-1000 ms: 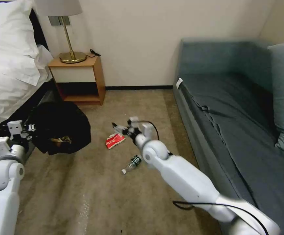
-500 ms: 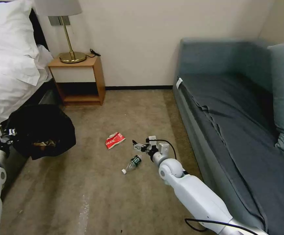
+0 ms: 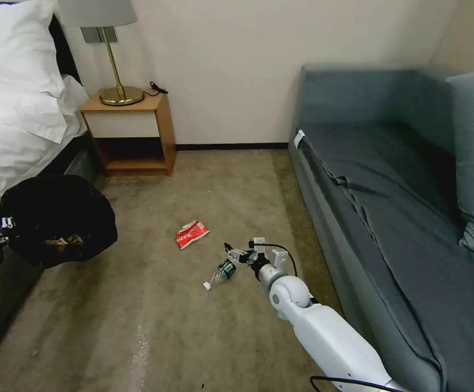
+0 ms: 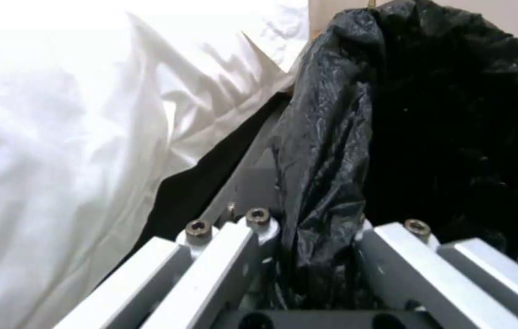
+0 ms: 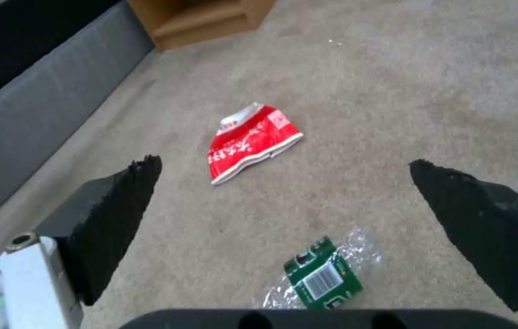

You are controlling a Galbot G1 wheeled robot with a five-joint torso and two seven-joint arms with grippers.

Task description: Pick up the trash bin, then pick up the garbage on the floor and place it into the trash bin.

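The carpeted floor [image 3: 193, 326] carries two loose items. A red snack packet [image 3: 192, 234] lies flat near the floor's centre. A small clear bottle [image 3: 220, 273] with a green label lies on its side close by, nearer the robot. A wooden nightstand [image 3: 129, 132] stands on the floor against the wall.

White arms, black cable, silver claw [image 3: 231, 253] links, black pads [image 5: 112, 219].

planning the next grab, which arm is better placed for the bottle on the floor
Right. The right gripper hovers open just beside the bottle on the carpet, while the left gripper is shut on the trash bin by the bed.
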